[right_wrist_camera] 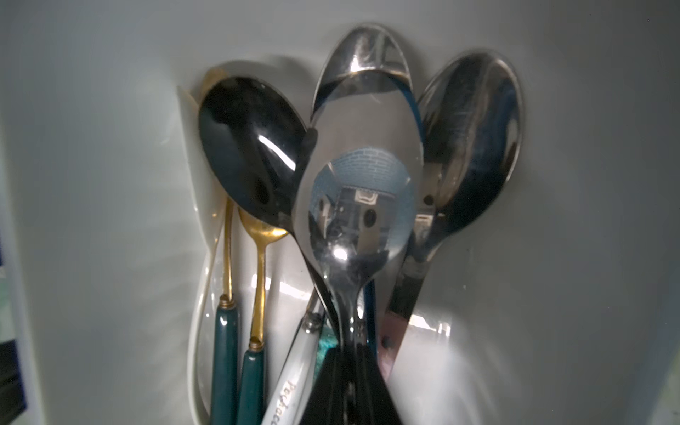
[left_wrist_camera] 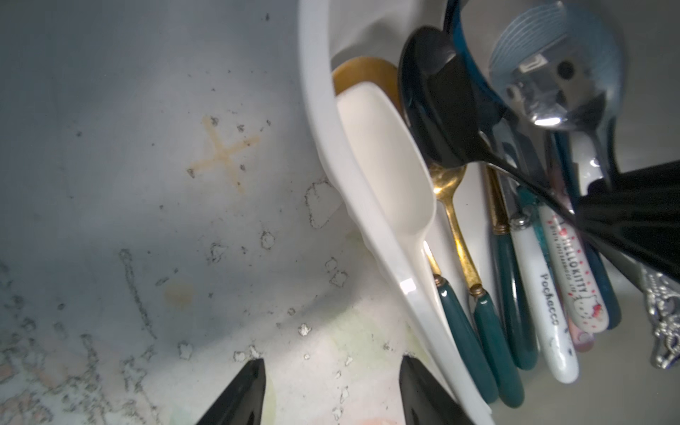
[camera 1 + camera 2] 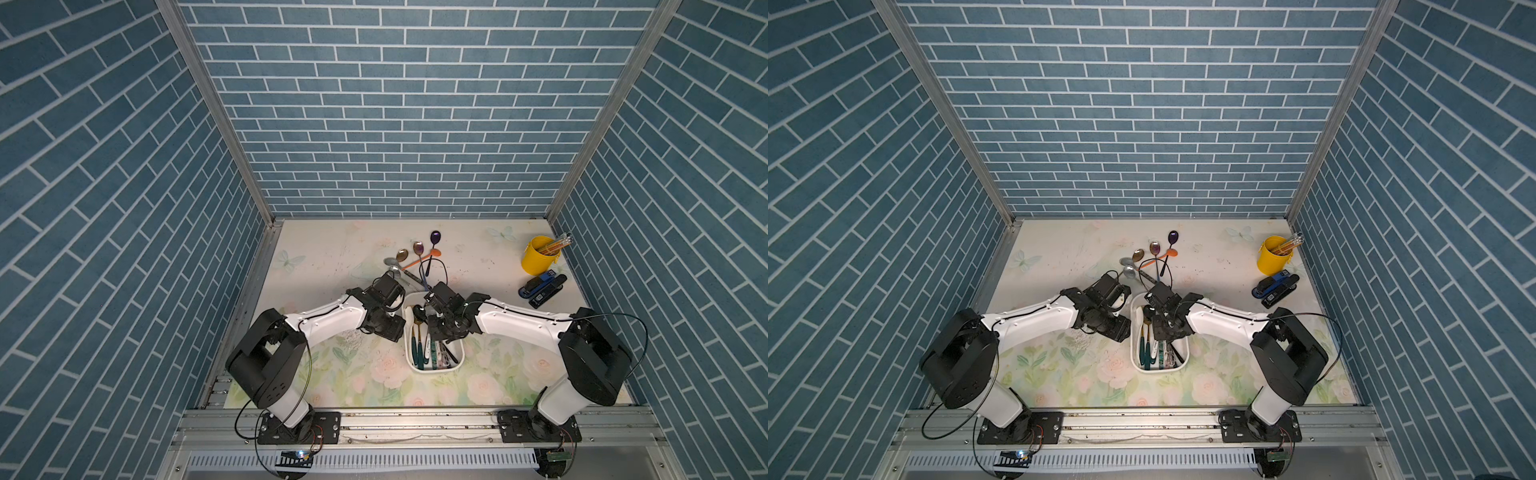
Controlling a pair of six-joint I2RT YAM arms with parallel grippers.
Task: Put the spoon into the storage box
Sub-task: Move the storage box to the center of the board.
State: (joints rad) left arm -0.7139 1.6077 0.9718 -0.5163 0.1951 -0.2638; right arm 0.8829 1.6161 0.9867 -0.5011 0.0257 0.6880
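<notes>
The white storage box point(image 3: 432, 371) point(image 3: 1158, 369) lies between the two arms and holds several spoons side by side. My right gripper point(image 1: 349, 368) reaches down into it, shut on the handle of a shiny silver spoon point(image 1: 360, 206), whose bowl lies over the other spoons near the box's end wall point(image 1: 110, 147). In the left wrist view the same spoon point(image 2: 552, 84) shows with the right gripper's black fingers point(image 2: 633, 220) on its handle. My left gripper point(image 2: 331, 382) is open and empty, low over the table beside the box's rim point(image 2: 323, 147).
Several loose spoons point(image 3: 415, 257) lie fanned on the table just behind the box. A yellow cup with pencils point(image 3: 539, 254) and staplers point(image 3: 542, 286) stand at the back right. Blue brick walls close in three sides.
</notes>
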